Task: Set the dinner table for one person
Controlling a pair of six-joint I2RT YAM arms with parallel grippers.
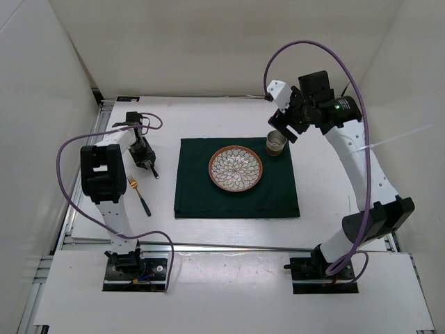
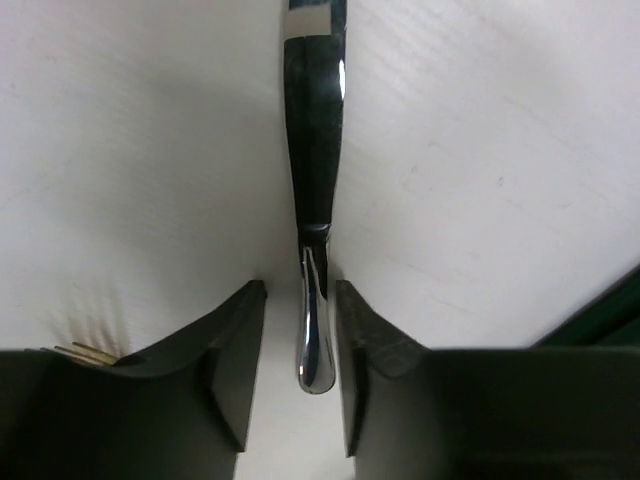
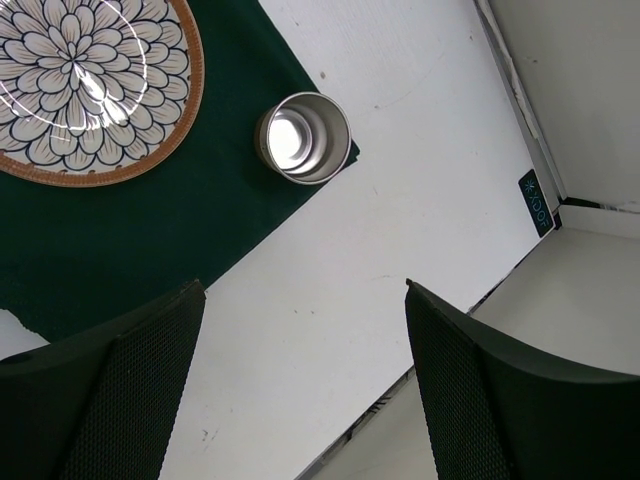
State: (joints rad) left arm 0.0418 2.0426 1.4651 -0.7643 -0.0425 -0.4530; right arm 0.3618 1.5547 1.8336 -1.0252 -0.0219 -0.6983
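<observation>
Writing: the only label is a small dark teal tag (image 3: 537,203) by the table's far right edge; its white marks are too small to read.

Surface and room: the dinner table (image 1: 229,118) is a flat white top that fills the floor of a white-walled enclosure, with a metal rail (image 1: 208,244) along its near side. A dark green cloth (image 1: 208,198) lies square in the middle of it.

Materials and shapes:
- Plate (image 1: 236,168): round, brown rim, blue-and-white petal pattern, glossy. It sits on the cloth.
- Cup (image 3: 303,138): bright metal inside, brownish round the lower outside, upright, on the cloth's far right corner.
- Fork (image 1: 139,195): gold tines, dark handle, flat on bare table left of the cloth.
- Utensil (image 2: 312,200): black handle with a rounded silver end, flat on the table between fork and cloth. Its type is not clear.

Left gripper (image 2: 298,290): low over the table, jaws slightly parted either side of the utensil's silver end, with bare table showing on both sides.

Right gripper (image 3: 305,300): raised near the cup, textured black fingers (image 3: 130,390) spread wide, nothing between them.
</observation>
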